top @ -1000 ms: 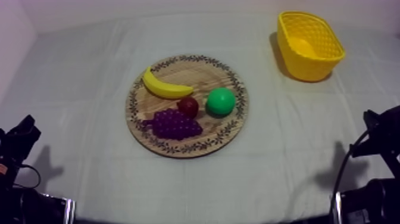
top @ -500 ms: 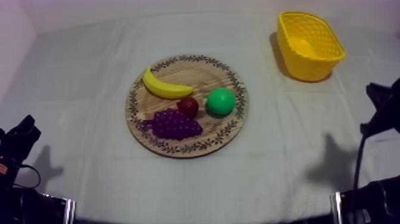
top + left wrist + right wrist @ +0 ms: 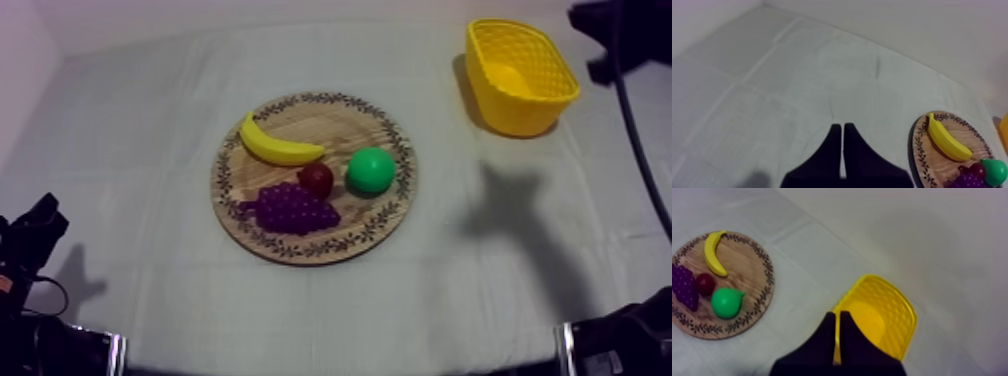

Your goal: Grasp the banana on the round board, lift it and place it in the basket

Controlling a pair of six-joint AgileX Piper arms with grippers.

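Yellow curved toy banana (image 3: 278, 146) lying on round wooden board (image 3: 330, 115), ungrasped. Right fingers (image 3: 832, 319) pressed together, empty, above yellow basket (image 3: 894, 318); left fingers (image 3: 836, 131) likewise. Step: approach. Next: reach board, open, descend.

Left arm (image 3: 28, 245) low at its side, right arm (image 3: 605, 22) up high, jaws of both together.

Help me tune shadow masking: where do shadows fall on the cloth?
Top view: a broad shadow right of the wooden board, before the yellow basket; a smaller one beside the left arm. Left wrist view: a faint one beside the left gripper.
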